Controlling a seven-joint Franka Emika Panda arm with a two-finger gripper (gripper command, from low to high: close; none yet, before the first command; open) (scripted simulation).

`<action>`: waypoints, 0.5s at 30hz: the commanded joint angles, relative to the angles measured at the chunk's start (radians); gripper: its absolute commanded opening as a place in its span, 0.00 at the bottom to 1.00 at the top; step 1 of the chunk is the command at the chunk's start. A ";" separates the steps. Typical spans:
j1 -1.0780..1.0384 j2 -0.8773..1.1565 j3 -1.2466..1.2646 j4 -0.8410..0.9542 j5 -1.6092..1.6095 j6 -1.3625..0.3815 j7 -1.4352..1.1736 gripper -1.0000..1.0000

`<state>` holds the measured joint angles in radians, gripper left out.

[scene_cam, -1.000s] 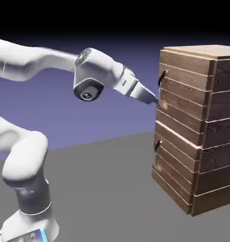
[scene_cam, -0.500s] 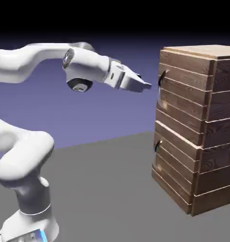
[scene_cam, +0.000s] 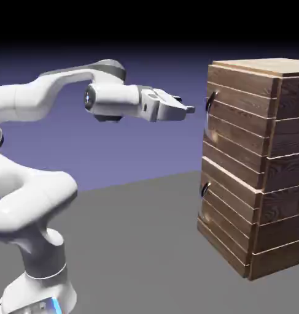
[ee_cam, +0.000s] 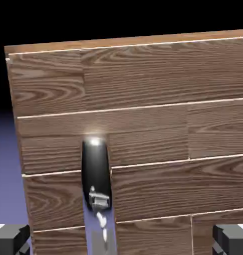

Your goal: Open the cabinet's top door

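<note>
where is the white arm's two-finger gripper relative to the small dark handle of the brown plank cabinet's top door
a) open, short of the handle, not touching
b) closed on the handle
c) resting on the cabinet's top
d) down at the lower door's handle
a: in the exterior view a gap separates the open two-finger gripper from the small dark handle of the top door, and the hand view shows both finger tips spread wide apart.

White arm level, hand (scene_cam: 187,109) empty, fingers (ee_cam: 12,238) wide apart.

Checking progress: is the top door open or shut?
Shut: the top door sits flush with the cabinet front, no gap showing.
</note>
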<state>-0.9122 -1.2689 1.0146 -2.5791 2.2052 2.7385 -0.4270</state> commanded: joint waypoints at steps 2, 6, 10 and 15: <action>-0.036 -0.028 0.040 0.009 0.087 -0.012 -0.046 0.50; -0.109 -0.083 0.120 0.027 0.261 -0.035 -0.138 0.50; -0.174 -0.132 0.191 0.043 0.415 -0.056 -0.220 0.50; -0.317 -0.113 0.235 0.157 0.452 -0.084 -0.225 0.50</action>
<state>-1.2293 -1.3818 1.2501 -2.4219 2.6573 2.6548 -0.6516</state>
